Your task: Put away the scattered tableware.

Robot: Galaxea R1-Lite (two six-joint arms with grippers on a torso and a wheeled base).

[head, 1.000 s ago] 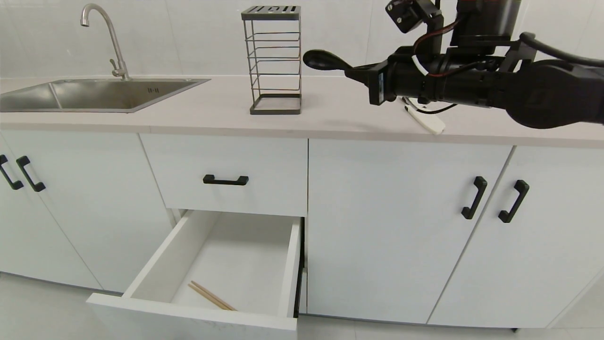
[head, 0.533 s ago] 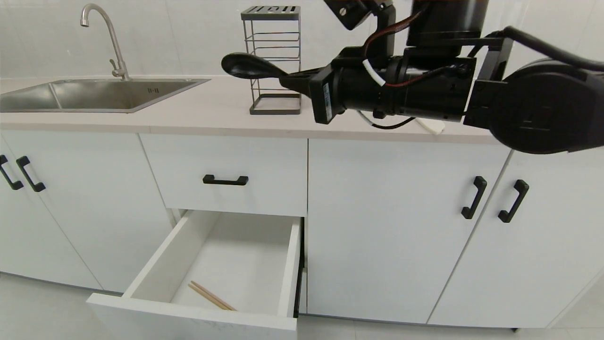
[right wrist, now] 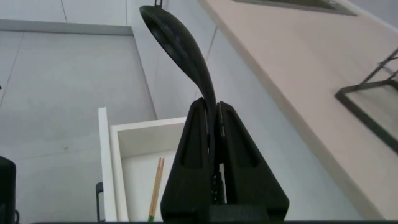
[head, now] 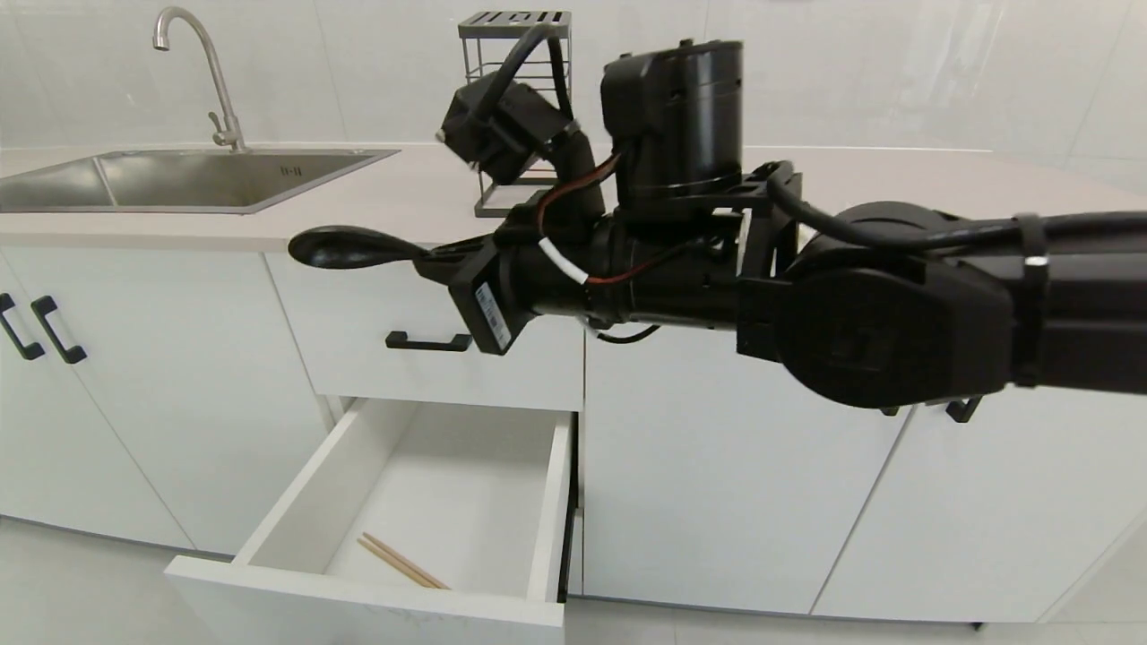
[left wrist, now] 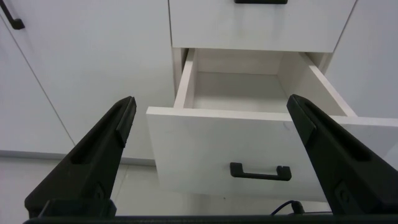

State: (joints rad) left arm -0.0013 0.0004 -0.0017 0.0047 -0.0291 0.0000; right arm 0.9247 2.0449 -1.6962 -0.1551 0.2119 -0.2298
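Our right gripper [head: 448,260] clamps the long black spoon [head: 345,248], lying level high above the open white drawer [head: 367,598]. Our left gripper [left wrist: 211,107] gapes before that drawer.

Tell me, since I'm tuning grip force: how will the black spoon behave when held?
The black spoon is probably stiff: it juts level from the right gripper without sagging. It looks glossy, so it may slip in the jaws, which pinch only its handle. Its rounded bowl might rock once laid down.
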